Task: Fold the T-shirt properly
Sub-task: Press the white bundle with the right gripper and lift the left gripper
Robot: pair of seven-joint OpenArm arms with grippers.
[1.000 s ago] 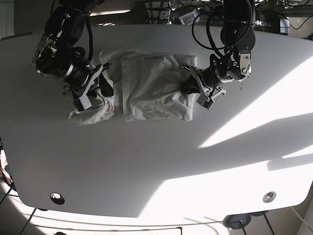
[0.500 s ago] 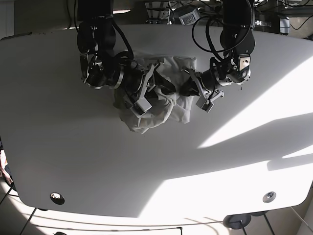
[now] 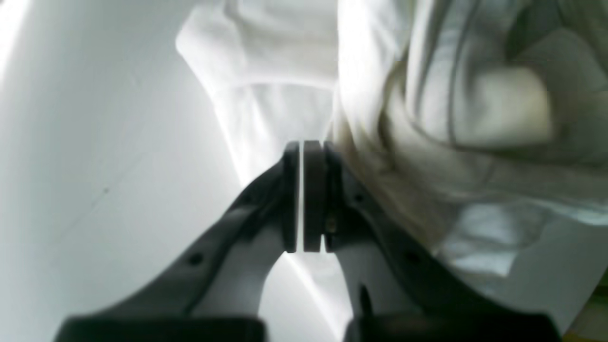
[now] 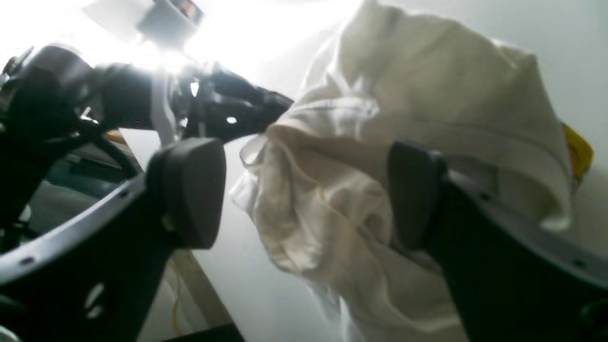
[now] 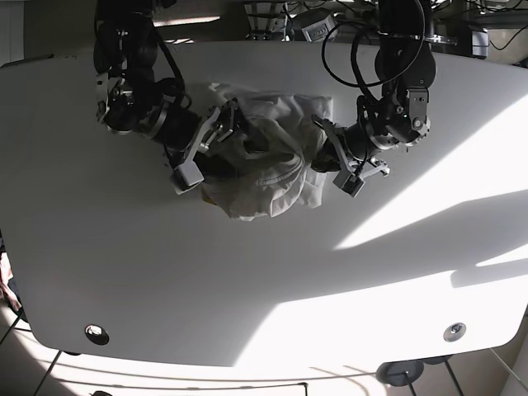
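The white T-shirt [image 5: 264,169] lies bunched in a heap on the white table [image 5: 247,280], near its far edge, between the two arms. The left tool [image 3: 302,156] has its pads pressed together, with a thin strip of light between them; the cloth touches its side. The right tool [image 4: 304,190] is spread wide, and the T-shirt lies beyond its empty fingers [image 4: 190,190]
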